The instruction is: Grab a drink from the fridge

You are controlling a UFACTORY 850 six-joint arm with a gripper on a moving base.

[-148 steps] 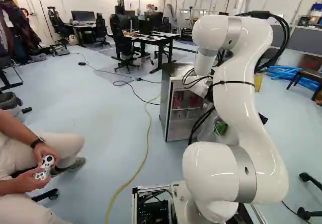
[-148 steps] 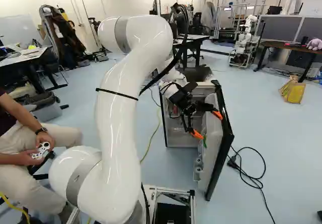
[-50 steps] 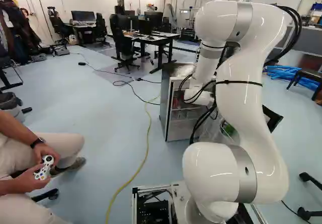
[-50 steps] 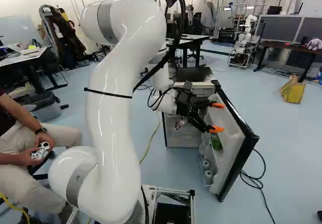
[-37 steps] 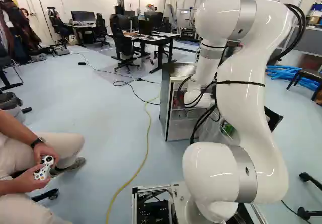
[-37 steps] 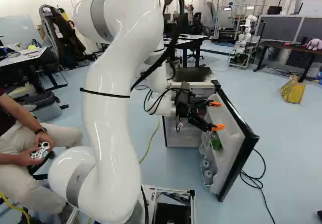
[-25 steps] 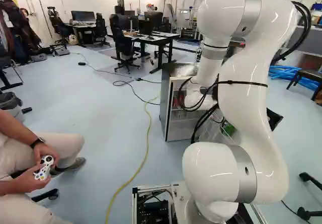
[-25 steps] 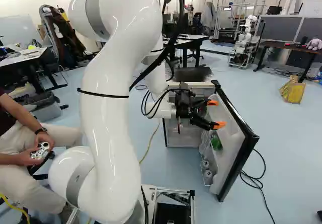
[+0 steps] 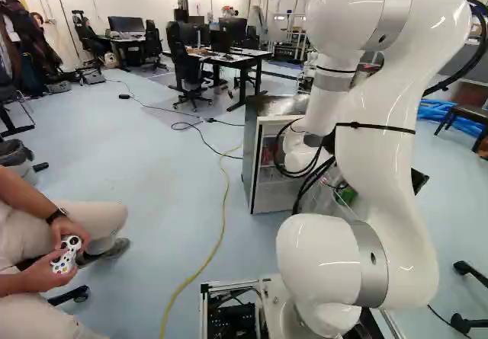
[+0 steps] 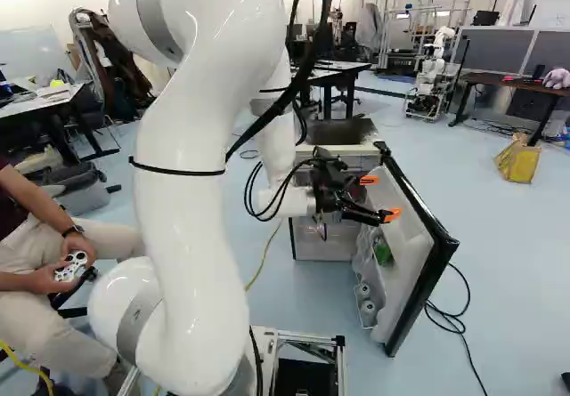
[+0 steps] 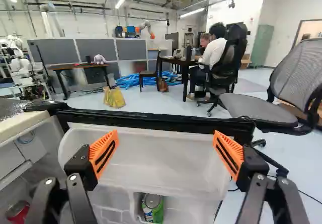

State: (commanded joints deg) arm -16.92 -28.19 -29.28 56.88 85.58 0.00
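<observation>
Wrist view gives the clearest sight of the green can (image 11: 153,209), which is held in a small pocket of the pale door shelf (image 11: 118,204). Its round metal top is turned upward toward the camera and its long axis runs roughly upright; how far it leans cannot be told. By the gripper (image 10: 381,198), the can is placed lower down, beneath the gap between the fingers. The jaws are spread wide, with their orange pads (image 11: 104,152) apart. A red can (image 11: 18,211) is seen inside the fridge (image 9: 250,160), beyond one finger; which way it points is unclear. In the right base view, the gripper is held near the inner face of the swung-out fridge door (image 10: 411,240). At the left of the left base view, a game controller (image 9: 67,255) is held in a seated person's hands (image 9: 47,274).
</observation>
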